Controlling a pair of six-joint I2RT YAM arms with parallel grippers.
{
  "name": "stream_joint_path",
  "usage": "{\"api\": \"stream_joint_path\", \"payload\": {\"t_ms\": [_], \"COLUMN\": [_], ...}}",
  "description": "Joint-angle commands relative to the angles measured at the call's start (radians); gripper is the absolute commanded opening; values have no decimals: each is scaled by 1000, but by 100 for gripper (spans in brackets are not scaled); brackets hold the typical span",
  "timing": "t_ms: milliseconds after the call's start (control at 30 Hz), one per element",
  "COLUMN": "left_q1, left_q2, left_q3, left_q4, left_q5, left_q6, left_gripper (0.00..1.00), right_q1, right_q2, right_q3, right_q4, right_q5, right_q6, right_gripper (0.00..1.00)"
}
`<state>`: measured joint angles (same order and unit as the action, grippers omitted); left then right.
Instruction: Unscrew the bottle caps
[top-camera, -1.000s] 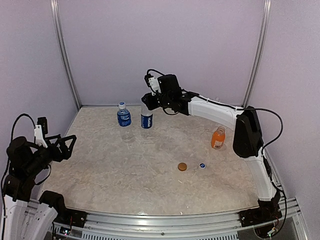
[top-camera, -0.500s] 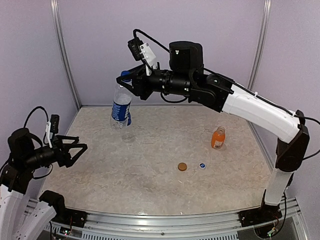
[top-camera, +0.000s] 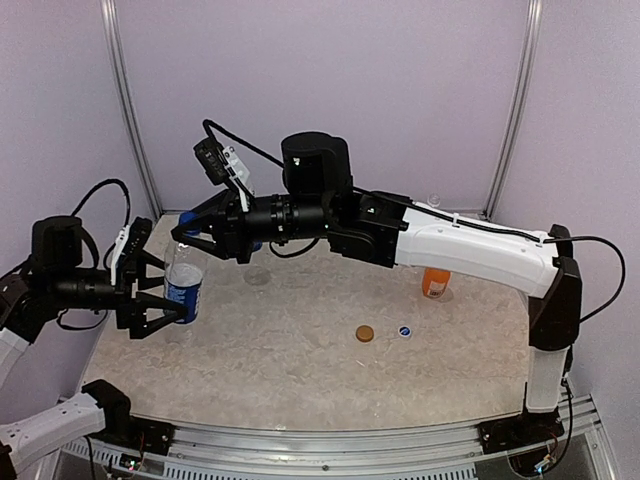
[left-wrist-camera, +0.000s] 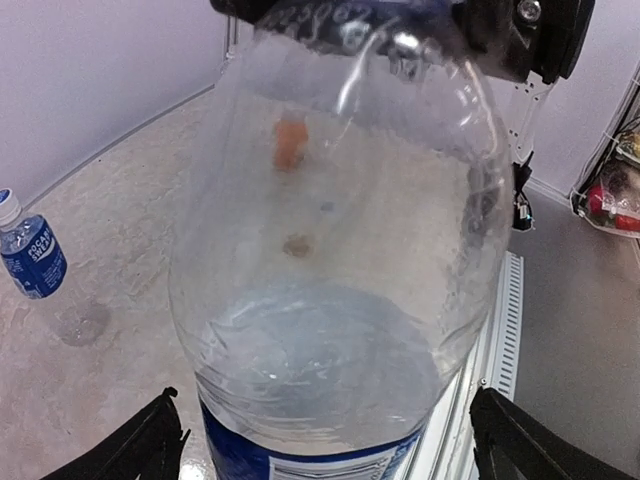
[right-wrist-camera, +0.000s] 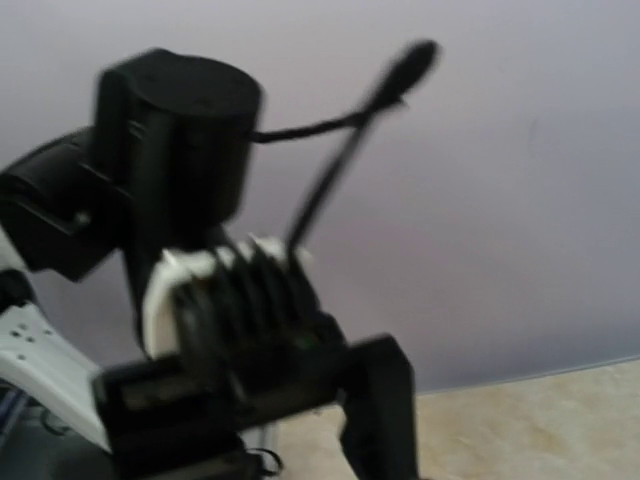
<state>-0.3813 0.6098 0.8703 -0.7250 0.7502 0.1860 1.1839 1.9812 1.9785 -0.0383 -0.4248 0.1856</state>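
Gripping the labelled bottle (top-camera: 184, 292) by its screwed-on cap (top-camera: 186, 217) with the right tool (top-camera: 188, 234), pinched narrow, at the left side of the worktop (top-camera: 300, 370). Flanking its body with the left tool (top-camera: 158, 297), spread wide, not clamped. Likely to spin the whole bottle if twisted before that clamp (thin wall, water inside); could buckle and spill if squeezed hard. Elsewhere: second labelled bottle (left-wrist-camera: 30, 260), orange bottle (top-camera: 435, 283) under the right arm, loose brown cap (top-camera: 365, 333), loose blue cap (top-camera: 405, 331); none in the way.
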Motion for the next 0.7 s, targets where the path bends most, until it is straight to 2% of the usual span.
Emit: {"api": "stream_joint_path", "payload": {"t_ms": [0,267,367,400,467,567,667], "left_q1": [-23,-35,-35,-35,-34,-36,-40], "left_q2": [18,33,29,27,23,19,21], "left_q3": [12,20,28,29,34,55,67], "left_q4": [-23,-35,-31,-31,-20,15,71], "left_q5": [-1,0,-12,-25,-74,-249,-460], "left_q6": [55,83,80,80,91,203,447], "left_gripper": [93,53,43,42,41,40,37], "right_q1": [10,10,11,11,8,8,5], "right_q2": [-17,-34,-47,-55,-75,-122,-200], "right_q3": [-14,-66,-84,-93,-112,-135,-170], "right_q4": [141,184,174,168,148,88,11], "right_q5": [-61,-49,-21,-3,37,142,327], "right_q6": [57,62,54,52,41,25,37], "right_gripper": [0,0,0,5,39,78,86]}}
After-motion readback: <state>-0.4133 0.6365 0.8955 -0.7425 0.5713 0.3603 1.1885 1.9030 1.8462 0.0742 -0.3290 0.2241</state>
